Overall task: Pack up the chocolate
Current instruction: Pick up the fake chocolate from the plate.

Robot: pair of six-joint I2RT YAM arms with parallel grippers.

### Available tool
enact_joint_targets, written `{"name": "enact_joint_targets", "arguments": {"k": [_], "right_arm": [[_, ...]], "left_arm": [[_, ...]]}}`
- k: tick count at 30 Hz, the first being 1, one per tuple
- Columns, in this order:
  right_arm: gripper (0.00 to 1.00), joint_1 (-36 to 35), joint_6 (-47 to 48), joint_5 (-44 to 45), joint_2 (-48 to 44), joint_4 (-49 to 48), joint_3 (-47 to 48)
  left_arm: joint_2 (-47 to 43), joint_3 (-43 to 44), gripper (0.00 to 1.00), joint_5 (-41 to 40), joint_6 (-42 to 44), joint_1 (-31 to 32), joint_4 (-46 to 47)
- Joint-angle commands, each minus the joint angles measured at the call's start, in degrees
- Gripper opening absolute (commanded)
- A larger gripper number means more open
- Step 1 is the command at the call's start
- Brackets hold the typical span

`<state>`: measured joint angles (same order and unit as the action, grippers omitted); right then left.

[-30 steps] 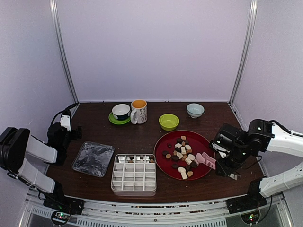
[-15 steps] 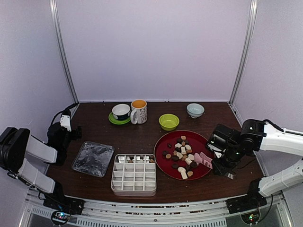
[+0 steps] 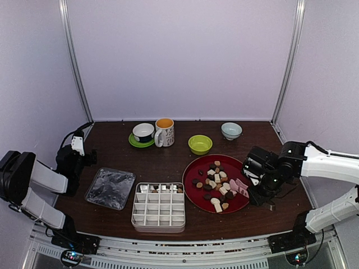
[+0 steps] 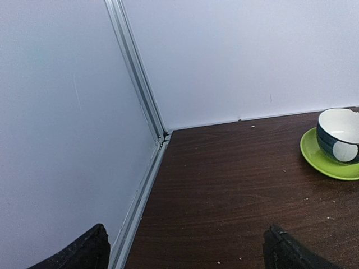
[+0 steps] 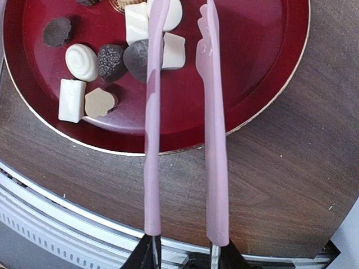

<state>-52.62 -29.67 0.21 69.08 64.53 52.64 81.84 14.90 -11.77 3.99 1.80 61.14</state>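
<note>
The right gripper (image 5: 185, 259) is clamping the handle end of the pink tongs (image 5: 214, 140), whose two arms are standing apart and reaching over the near right rim of the red plate (image 5: 255, 73). The tongs' left arm is lying across a dark piece, and a white square piece is showing in the gap near the tips. The chocolate (image 3: 216, 182) is lying loose in the middle of that plate, dark, tan and cream pieces bunched together, with bare red showing around them toward the rim. The plate is sitting right of centre on the tabletop (image 3: 168, 162), and the right arm is taking up most of the strip of wood between it and the right edge. Left of the plate, at the near edge, a white compartment tray (image 3: 159, 206) is sitting, its far row seeming to hold a few pieces, and a clear plastic cover (image 3: 110, 188) is lying just beside it on the left. Along the far edge a cup on a green saucer (image 3: 143, 133), a mug (image 3: 165, 132), a green bowl (image 3: 200, 144) and a pale bowl (image 3: 231, 130) are standing in a row, the green bowl near the plate's far rim. The left gripper (image 4: 185, 255) is hanging wide open and holding nothing by the left edge, facing the far left corner, with bare wood ahead of it and the side wall close on its left
</note>
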Motion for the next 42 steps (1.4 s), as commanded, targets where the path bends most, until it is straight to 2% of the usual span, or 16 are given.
{"name": "enact_joint_targets", "arguments": {"k": [1, 12, 17, 19, 29, 37, 42], "right_arm": [[0.31, 0.7, 1.1, 0.5, 0.8, -1.5, -1.4], [0.3, 1.5, 1.3, -1.8, 1.4, -3.2, -3.5], [0.24, 1.6, 1.5, -3.8, 1.3, -4.1, -3.2], [0.2, 1.6, 1.4, -4.1, 0.8, -3.9, -2.6], [0.19, 1.7, 2.4, -1.5, -2.3, 0.0, 3.8], [0.17, 1.1, 3.9, -10.9, -4.2, -7.0, 6.1], [0.17, -1.0, 3.7, -12.7, -1.8, -13.5, 8.9]], "left_arm": [[-0.1, 0.9, 0.98, -0.4, 0.0, -0.5, 1.4], [0.0, 0.9, 0.98, -0.4, 0.0, -0.5, 1.4], [-0.1, 0.9, 0.98, -0.4, 0.0, -0.5, 1.3], [-0.1, 0.9, 0.98, -0.3, 0.0, -0.5, 1.4], [0.0, 0.9, 0.98, -0.3, 0.0, -0.5, 1.4], [-0.1, 0.9, 0.98, -0.3, -0.1, -0.5, 1.4], [0.0, 0.9, 0.98, -0.3, 0.0, -0.5, 1.4]]}}
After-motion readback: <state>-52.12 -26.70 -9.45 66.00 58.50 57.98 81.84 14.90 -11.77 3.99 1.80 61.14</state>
